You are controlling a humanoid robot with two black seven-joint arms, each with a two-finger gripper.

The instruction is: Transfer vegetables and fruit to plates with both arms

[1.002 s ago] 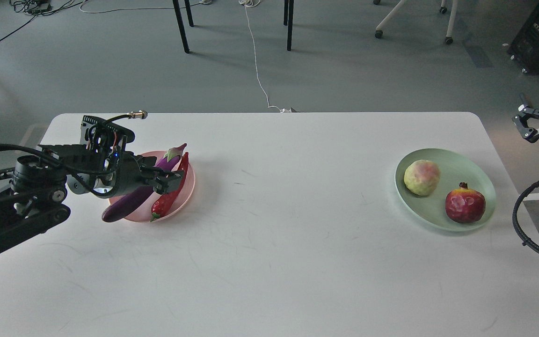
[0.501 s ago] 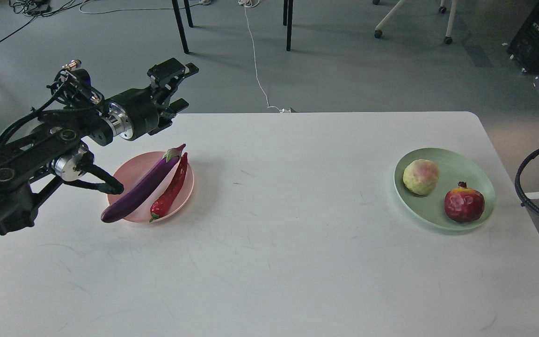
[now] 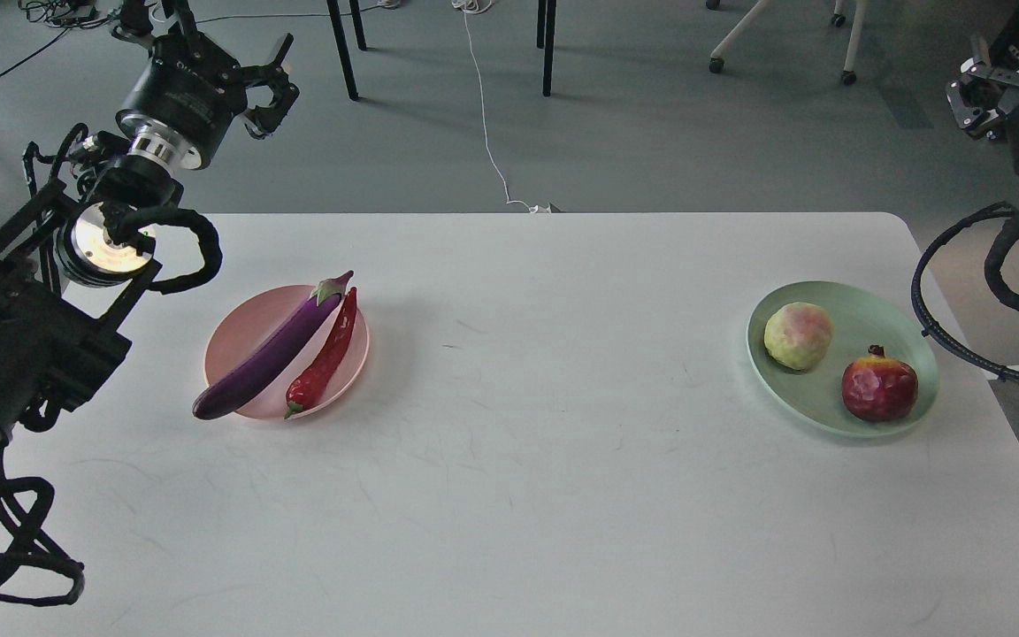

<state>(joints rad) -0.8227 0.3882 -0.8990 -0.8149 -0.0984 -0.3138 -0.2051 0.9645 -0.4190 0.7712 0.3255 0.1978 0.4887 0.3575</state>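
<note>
The purple eggplant point(image 3: 275, 349) and the red chili point(image 3: 325, 354) lie side by side on the pale pink plate point(image 3: 235, 329) at the table's left. The eggplant's tip hangs over the plate's front rim. The yellow-green fruit point(image 3: 797, 334) and the dark red pomegranate point(image 3: 879, 387) sit on the mint green plate point(image 3: 863, 305) at the right. My left gripper point(image 3: 275, 75) is raised high beyond the table's far left corner, open and empty. My right gripper point(image 3: 971, 88) is raised off the table's far right; it is open and empty.
The white table point(image 3: 509, 495) spans the view. Black chair legs point(image 3: 341, 49) and a white cable point(image 3: 487, 115) are on the grey floor behind it. My right arm's looped cable point(image 3: 943, 336) hangs just beside the green plate.
My left gripper left the pink plate, rose and swung back to the far left, empty. My right gripper rose up and back. The chili and eggplant stay on the plate.
</note>
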